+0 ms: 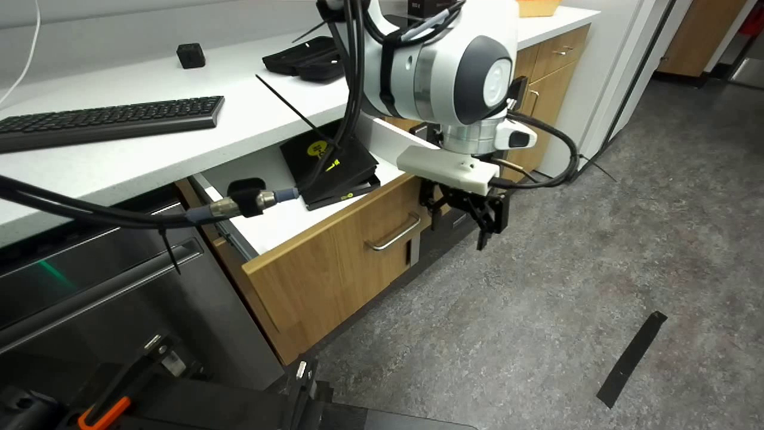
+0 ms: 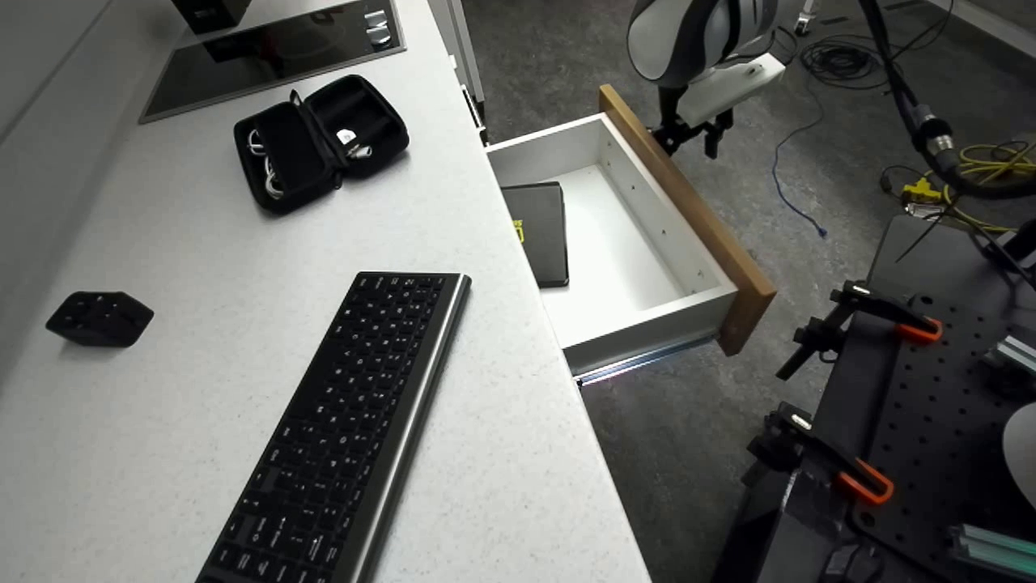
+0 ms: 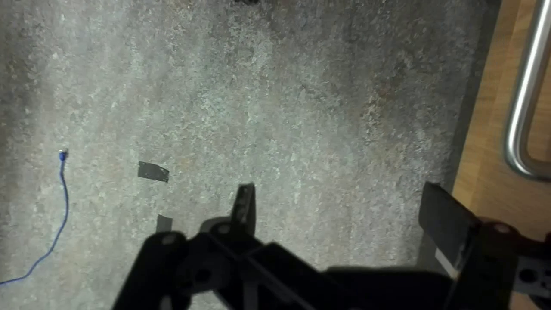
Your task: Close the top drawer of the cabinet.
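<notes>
Left of the gripper, the top drawer stands pulled out from the cabinet; the step in hand looks like lining up for the push, the jaws apart with nothing between them, beside the far right end of the wood front, contact unclear. The next move probably calls for a steady press toward the far left, without hooking the slim bar handle. Left to right: slab-shaped black keyboard, smooth white countertop, flat black stack inside, straight-grained oak-toned wood, round-cornered silvery metal, mottled grey floor.
</notes>
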{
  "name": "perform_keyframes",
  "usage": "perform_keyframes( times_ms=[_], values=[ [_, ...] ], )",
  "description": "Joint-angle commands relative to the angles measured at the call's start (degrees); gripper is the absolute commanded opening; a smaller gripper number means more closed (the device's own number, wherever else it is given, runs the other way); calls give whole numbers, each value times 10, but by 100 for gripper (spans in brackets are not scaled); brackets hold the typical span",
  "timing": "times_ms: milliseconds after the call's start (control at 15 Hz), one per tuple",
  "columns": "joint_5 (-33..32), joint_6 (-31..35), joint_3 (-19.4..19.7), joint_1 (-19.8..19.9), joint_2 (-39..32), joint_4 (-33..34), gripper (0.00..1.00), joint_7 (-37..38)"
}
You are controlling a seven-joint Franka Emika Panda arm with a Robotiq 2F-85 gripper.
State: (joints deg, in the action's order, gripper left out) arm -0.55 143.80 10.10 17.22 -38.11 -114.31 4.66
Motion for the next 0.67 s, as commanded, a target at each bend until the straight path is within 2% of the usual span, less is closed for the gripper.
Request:
perform_keyframes(
  times_ms=[0,267,333,600],
  values=[
    [30,-64,-37,-7,-39,80,100,-34],
    [18,-118,-41,-35,-71,145,100,-16],
    [15,-87,-33,-33,-44,97,100,-19],
    [14,-99,-35,-43,-62,127,100,-17]
  ],
)
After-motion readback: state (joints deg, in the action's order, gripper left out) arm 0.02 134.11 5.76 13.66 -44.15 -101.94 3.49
